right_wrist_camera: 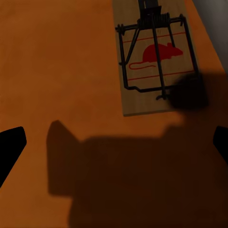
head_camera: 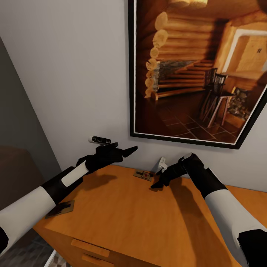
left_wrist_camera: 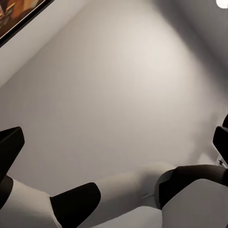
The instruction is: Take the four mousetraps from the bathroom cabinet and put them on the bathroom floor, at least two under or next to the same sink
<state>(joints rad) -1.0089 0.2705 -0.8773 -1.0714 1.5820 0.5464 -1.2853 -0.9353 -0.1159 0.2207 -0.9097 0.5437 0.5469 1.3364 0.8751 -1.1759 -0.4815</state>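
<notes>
mousetrap [head_camera: 144,174] near cabinet [head_camera: 122,218] back edge

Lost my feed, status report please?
Right gripper open, above cabinet top, short of mousetrap. Left gripper open, empty. Second mousetrap at cabinet's left edge. Nothing blocking.

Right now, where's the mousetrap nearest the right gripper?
In the head view the mousetrap lies flat on the cabinet top near the wall, just left of the right gripper, below the framed picture.
</notes>
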